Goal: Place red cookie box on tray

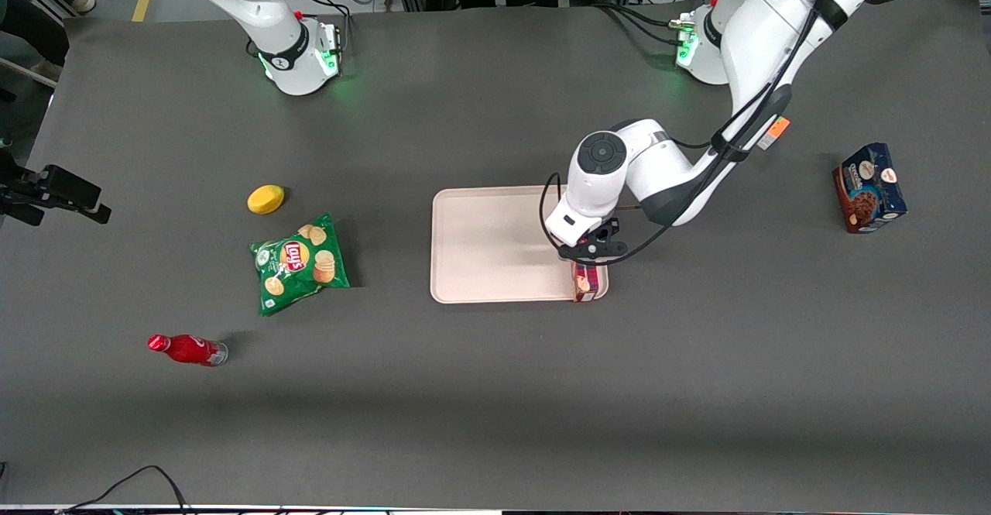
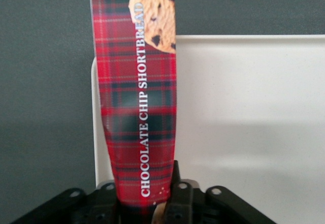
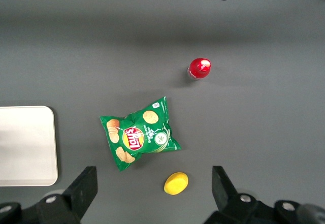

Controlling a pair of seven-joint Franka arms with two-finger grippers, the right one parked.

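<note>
Plaid red cookie box (image 2: 139, 107) in hand (image 2: 152, 203).

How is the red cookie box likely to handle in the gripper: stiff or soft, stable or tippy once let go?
The red cookie box looks like thin carton; its side bows slightly near the gripper, so it probably dents under a hard squeeze. Long and slim, held at one end, it may swing or tip. It sits at the tray edge, so released there it might topple off the rim.
</note>
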